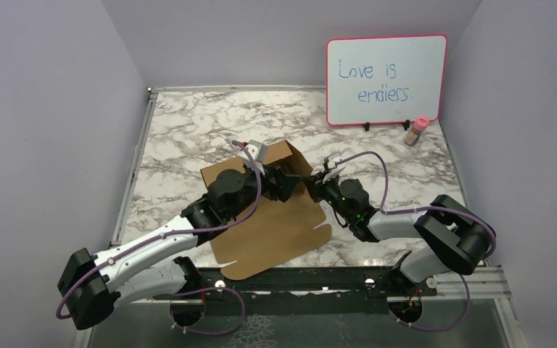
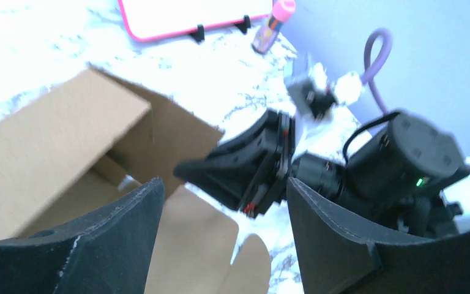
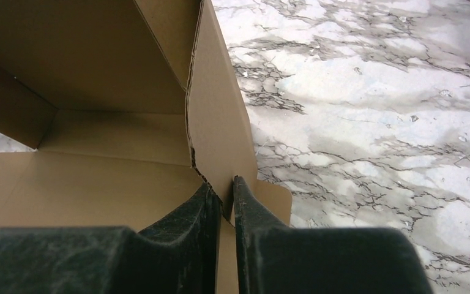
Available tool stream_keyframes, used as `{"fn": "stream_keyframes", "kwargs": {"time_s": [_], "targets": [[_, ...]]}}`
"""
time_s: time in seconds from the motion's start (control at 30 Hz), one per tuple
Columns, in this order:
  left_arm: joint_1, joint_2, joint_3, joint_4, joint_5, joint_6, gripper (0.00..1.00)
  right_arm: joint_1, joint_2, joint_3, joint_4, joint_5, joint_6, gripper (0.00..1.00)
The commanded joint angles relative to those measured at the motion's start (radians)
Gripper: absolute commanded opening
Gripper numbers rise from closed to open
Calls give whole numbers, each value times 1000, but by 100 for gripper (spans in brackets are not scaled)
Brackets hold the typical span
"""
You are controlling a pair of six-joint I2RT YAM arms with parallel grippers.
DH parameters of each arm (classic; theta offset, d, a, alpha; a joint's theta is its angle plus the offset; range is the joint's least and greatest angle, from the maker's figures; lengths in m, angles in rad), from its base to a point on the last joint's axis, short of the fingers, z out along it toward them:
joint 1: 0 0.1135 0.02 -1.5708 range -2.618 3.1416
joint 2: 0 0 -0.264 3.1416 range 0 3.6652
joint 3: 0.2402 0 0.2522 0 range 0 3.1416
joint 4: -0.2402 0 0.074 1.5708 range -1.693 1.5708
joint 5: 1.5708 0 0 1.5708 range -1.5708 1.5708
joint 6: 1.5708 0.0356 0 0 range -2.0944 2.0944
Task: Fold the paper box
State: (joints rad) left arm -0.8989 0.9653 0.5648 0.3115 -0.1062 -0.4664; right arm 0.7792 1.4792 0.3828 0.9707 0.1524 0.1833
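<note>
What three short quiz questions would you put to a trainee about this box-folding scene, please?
1. True or false: the right tool pinches a raised panel of the paper box.
2. The left tool is: A) open, holding nothing; B) shut on a marker; C) shut on a cup.
3. Fill in: the whiteboard at the back has a ___ frame.
Key: 1 true; 2 A; 3 pink.

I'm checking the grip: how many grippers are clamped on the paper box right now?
1. The right gripper pinches an upright side wall of the paper box; the left gripper is open, holding nothing.
</note>
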Motion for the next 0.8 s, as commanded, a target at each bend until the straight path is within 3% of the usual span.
{"fn": "stream_keyframes", "kwargs": {"time_s": [0.0, 0.3, 0.5, 0.77], "targets": [[4, 50, 213, -307, -96, 137, 75, 8, 17, -20, -23, -5, -8, 18], [152, 238, 476, -487, -115, 215, 79, 7, 20, -26, -4, -7, -13, 19], [267, 318, 506, -478, -13, 209, 80, 8, 22, -40, 19, 0, -22, 20], [313, 402, 534, -470, 73, 215, 79, 8, 32, -41, 40, -10, -27, 21]]}}
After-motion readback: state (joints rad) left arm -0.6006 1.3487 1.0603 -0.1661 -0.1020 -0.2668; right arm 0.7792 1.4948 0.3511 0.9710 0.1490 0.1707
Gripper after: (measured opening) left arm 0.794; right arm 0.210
